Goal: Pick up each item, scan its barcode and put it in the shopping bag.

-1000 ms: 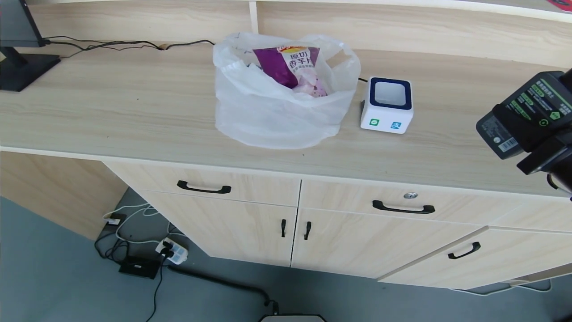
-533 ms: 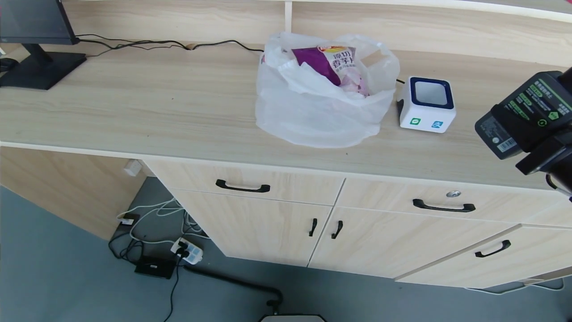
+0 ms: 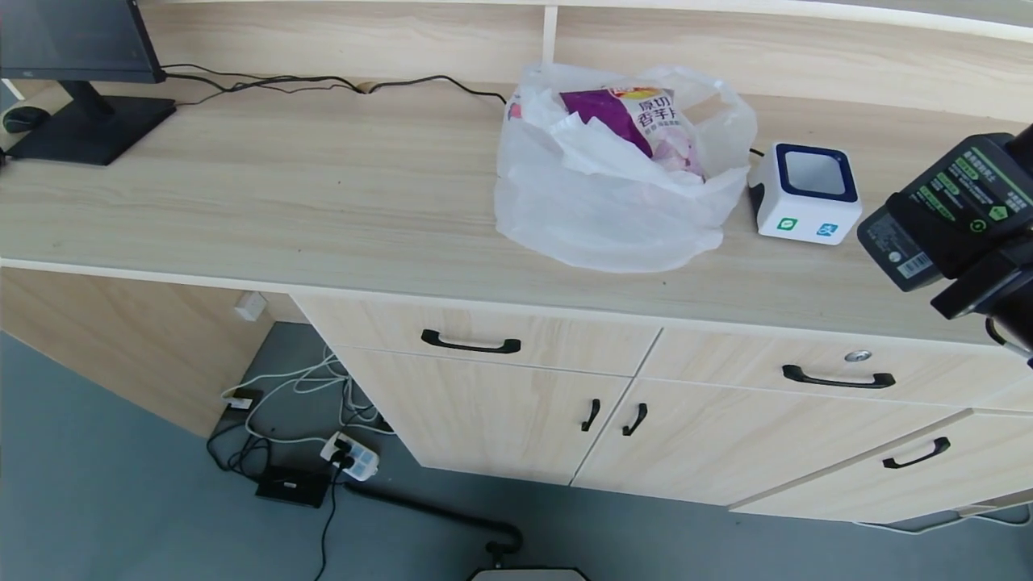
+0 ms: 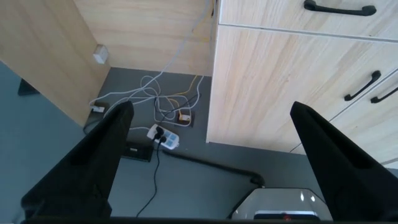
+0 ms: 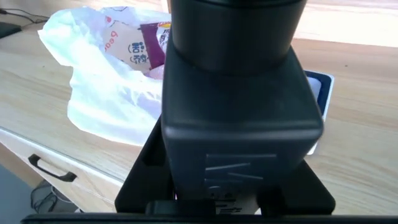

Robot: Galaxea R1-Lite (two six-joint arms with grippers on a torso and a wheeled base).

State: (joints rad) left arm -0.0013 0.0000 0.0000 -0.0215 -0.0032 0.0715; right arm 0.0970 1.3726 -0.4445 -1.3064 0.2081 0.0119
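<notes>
While the right gripper (image 3: 976, 270) clamps the black container (image 3: 948, 206) at three o'clock, its barcode (image 3: 913, 264) faces outward, presumably for the scanner (image 3: 809, 194), which sits at the shopping bag's (image 3: 613, 218) three o'clock.

Left wrist view: the left gripper (image 4: 211, 174) gapes wide and empty.

Right wrist view: the black container (image 5: 236, 112) in front, with the scanner (image 5: 317, 93) just behind it.

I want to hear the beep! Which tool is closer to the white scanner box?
Right. The right tool, gripping a black container, is just right of the scanner; the left tool is low by the cabinet doors, above the floor.
</notes>
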